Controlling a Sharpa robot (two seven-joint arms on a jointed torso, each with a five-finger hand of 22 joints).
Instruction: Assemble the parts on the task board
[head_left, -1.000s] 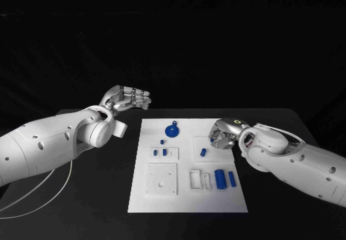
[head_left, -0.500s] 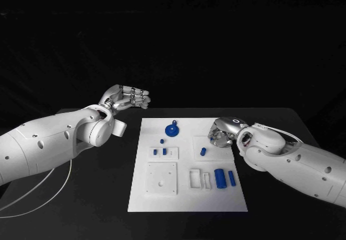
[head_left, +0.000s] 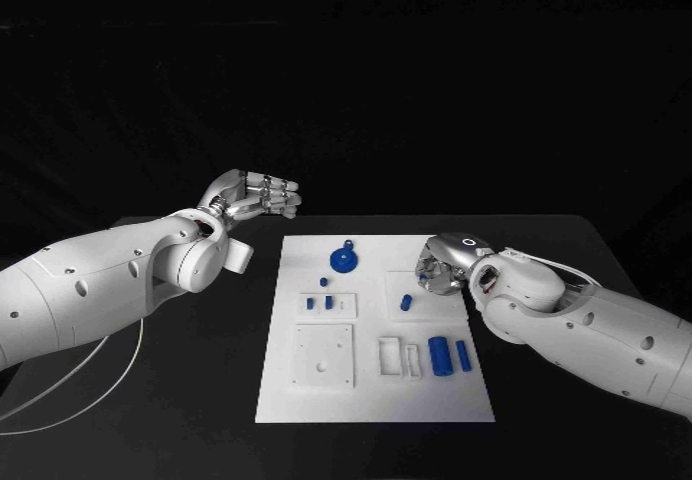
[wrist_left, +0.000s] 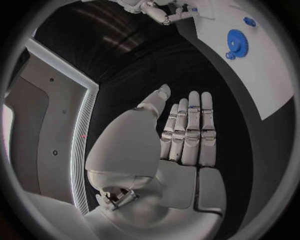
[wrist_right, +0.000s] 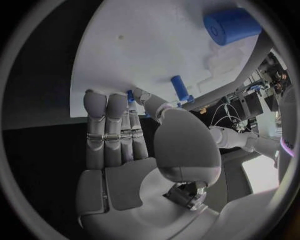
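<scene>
A: So, how far along is this one looking?

B: Early, I'm judging. Most parts are lying loose on the task board (head_left: 433, 400). The blue gear (head_left: 343, 261) is sitting up by the board's far edge, well away from the right robot hand (head_left: 447, 268). Two small blue pieces (head_left: 320, 301) are standing in the little plate beyond the left-side square plate (head_left: 323, 357).

A: And near the right robot hand?

B: A short blue peg (head_left: 407, 302) is standing just beside it, on the robot's side of the fingers. Further back toward the robot, a thick blue cylinder (head_left: 440, 357) and a thinner blue pin (head_left: 463, 354) are lying side by side next to a white bracket (head_left: 392, 358).

A: Is the right robot hand holding anything?

B: Can't tell. In the right wrist view the fingers (wrist_right: 106, 130) are reaching over the board edge with a bit of blue showing at the tips, but grasp or just contact, I'm not calling it.

A: Left one?

B: The left robot hand (head_left: 257, 196) is hovering off the board over the worktop (head_left: 188, 400), fingers slightly bent, holding nothing I can see. The gear is the nearest part to it.

A: What's left?

B: Nearly everything, I'm guessing: gear, cylinder, pin all looking unseated.
</scene>
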